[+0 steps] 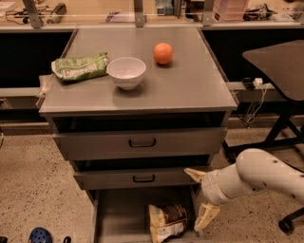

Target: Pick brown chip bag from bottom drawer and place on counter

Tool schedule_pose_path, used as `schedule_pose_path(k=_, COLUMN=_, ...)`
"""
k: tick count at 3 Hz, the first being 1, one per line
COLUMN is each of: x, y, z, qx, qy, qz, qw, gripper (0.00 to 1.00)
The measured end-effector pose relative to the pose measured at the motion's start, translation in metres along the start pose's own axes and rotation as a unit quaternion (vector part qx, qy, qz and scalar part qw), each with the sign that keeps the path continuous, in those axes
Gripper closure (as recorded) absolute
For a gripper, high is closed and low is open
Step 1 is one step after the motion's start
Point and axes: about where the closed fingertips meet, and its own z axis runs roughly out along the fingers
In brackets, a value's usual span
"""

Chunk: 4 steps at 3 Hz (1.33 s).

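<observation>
Down at 5 o'clock, the end effector [194,199] hangs with its fingers [207,216] spread wide, empty, just at 3 o'clock of the brown chip bag [166,221]. That bag lies on the floor of the open bottom drawer [118,213], below the table [190,85] at 12 o'clock.

It looked like a lab or workshop: a grey metal drawer cabinet [190,142] on speckled flooring [33,185]; cluttered benches [47,12] behind; the gripper [202,197] hung beside the bottom drawer [118,213], fingers spread.
</observation>
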Motion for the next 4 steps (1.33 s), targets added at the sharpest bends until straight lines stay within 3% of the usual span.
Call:
schedule_pose_path(k=1, x=0.015, y=-0.018, z=0.056, qx=0.026, qy=-0.055, qz=-0.002, qw=0.9982, gripper=0.00)
schedule_pose_path(k=2, x=0.025, y=-0.025, z=0.119, qx=0.013, qy=-0.078, qz=-0.004, qw=0.9969, gripper=0.00)
schedule_pose_path(k=3, x=0.040, y=-0.024, z=0.186, qx=-0.016, qy=-0.099, qz=-0.003, qw=0.9950, gripper=0.00)
schedule_pose_path(k=4, x=0.046, y=-0.020, z=0.221, qx=-0.032, qy=-0.105, qz=-0.012, qw=0.9939, gripper=0.00)
